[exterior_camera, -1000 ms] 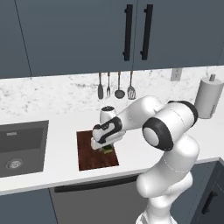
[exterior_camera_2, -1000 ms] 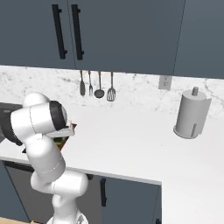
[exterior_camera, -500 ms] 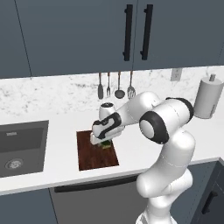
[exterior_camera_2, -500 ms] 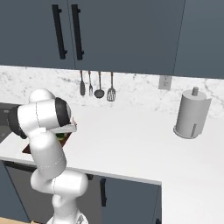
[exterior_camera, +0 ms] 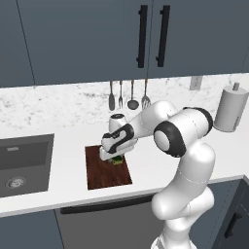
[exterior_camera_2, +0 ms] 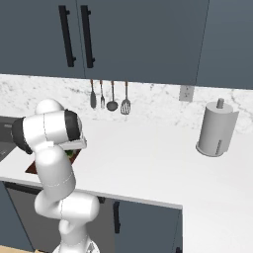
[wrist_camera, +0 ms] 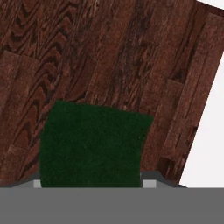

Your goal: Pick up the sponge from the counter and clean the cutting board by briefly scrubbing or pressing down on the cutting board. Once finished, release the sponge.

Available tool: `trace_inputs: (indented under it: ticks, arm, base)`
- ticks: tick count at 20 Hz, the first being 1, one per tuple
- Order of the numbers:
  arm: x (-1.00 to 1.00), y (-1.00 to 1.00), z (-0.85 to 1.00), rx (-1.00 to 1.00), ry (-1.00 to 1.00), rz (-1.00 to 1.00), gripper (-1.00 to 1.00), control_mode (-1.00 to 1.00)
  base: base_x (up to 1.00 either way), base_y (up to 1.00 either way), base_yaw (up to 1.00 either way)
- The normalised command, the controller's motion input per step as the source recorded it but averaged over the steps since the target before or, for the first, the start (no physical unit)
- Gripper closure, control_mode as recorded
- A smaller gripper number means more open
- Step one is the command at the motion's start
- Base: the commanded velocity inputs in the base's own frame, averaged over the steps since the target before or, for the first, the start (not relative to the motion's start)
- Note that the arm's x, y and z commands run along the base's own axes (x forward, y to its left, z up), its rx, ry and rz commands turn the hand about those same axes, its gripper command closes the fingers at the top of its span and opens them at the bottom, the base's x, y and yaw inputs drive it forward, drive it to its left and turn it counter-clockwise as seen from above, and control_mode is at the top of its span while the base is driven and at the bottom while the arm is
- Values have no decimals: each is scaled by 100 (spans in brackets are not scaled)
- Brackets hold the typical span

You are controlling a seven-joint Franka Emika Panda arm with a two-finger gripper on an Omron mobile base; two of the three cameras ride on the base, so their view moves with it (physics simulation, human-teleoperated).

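Observation:
The dark reddish-brown cutting board (exterior_camera: 104, 172) lies on the white counter (exterior_camera: 160, 163) just right of the sink. My gripper (exterior_camera: 115, 157) hangs low over the board's far right part, shut on the sponge (exterior_camera: 116, 160), whose yellow-green body peeks out under the hand. In the hand view the sponge's dark green top (wrist_camera: 94, 144) sits between the fingers at the bottom, right against the wood grain of the cutting board (wrist_camera: 109, 57), with the white counter (wrist_camera: 210, 131) at the right edge. From the right base view a bit of sponge (exterior_camera_2: 70, 153) and cutting board (exterior_camera_2: 31, 168) shows behind the arm.
A dark grey sink basin (exterior_camera: 22, 163) lies left of the board. Several utensils (exterior_camera: 129, 95) hang on the marble backsplash behind it. A paper towel roll (exterior_camera: 228, 109) stands at the far right of the counter. Dark cabinets hang overhead.
The hand shifted slightly left over the board and then a little back, still holding the sponge low on the wood. The board has not moved.

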Motion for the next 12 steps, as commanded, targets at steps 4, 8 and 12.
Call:
trace_inputs:
  ticks: [4, 8, 12]
  arm:
    - [40, 0, 6, 0, 0, 0, 100, -100]
    - [41, 0, 1, 0, 0, 0, 100, -100]
    - [14, 0, -19, 0, 0, 0, 100, -100]
  base:
    - [0, 0, 0]
    - [0, 0, 0]
    - [0, 0, 0]
